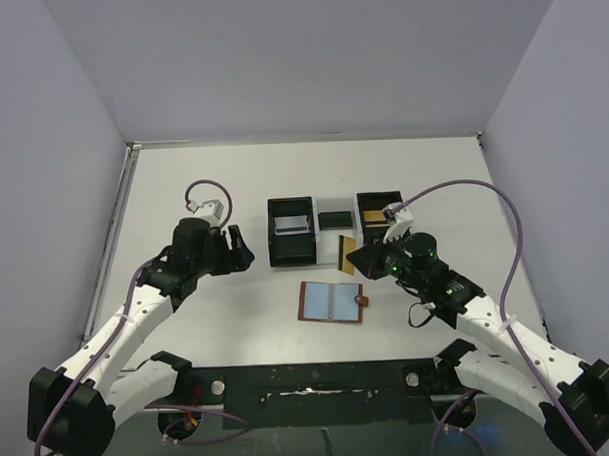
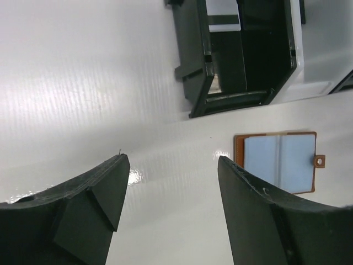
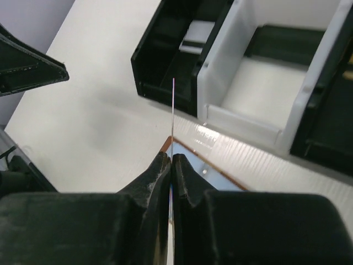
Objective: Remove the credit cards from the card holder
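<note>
The card holder (image 1: 332, 301) lies open on the table, brown edged with blue-grey pockets, its snap tab to the right. It also shows in the left wrist view as the card holder (image 2: 278, 161). My right gripper (image 1: 360, 258) hangs just above the holder's far right corner, shut on a thin gold-coloured credit card (image 1: 348, 253). In the right wrist view that credit card (image 3: 172, 110) is edge-on and sticks up from the right gripper (image 3: 171, 158). My left gripper (image 1: 241, 252) hovers left of the tray, open with nothing in it, the left gripper (image 2: 172, 165) over bare table.
A three-compartment tray (image 1: 292, 259) stands behind the holder: a pale card (image 1: 289, 226) in the left black bin, a dark card (image 1: 336, 220) in the white middle bin, a gold one (image 1: 369, 216) in the right black bin. Grey walls enclose the table.
</note>
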You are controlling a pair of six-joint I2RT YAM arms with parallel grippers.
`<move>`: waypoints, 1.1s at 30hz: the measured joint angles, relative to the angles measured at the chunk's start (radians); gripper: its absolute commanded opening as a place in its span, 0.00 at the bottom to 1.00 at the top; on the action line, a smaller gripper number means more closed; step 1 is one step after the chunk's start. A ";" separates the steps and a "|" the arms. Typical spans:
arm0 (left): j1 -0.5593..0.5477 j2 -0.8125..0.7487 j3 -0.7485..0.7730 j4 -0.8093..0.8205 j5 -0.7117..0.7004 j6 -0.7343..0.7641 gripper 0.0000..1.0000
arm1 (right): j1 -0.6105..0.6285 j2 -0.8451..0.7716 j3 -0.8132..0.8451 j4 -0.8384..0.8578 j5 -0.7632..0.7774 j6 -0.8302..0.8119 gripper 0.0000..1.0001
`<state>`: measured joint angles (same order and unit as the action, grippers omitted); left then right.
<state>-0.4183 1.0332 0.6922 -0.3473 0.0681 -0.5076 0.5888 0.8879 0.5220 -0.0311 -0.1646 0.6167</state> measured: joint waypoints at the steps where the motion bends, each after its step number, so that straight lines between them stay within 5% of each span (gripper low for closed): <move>1: 0.008 -0.014 0.004 -0.009 -0.014 0.018 0.70 | 0.000 -0.029 0.007 -0.002 0.021 -0.047 0.00; 8: 0.045 -0.055 0.016 -0.046 -0.114 0.104 0.76 | 0.000 -0.148 0.047 -0.013 0.192 -0.406 0.00; 16: 0.054 -0.055 0.015 -0.076 -0.177 0.130 0.76 | -0.101 -0.009 0.129 -0.111 0.408 -0.706 0.00; 24: 0.054 -0.012 0.015 -0.077 -0.203 0.139 0.76 | -0.302 0.045 0.148 -0.181 0.230 -0.923 0.00; 33: 0.054 0.000 0.015 -0.077 -0.203 0.153 0.76 | -0.299 0.179 0.255 -0.297 0.018 -1.293 0.00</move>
<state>-0.3645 1.0336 0.7074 -0.4240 -0.1352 -0.3542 0.2901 1.0672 0.7769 -0.3279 -0.1463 -0.6765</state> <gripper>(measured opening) 0.751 0.028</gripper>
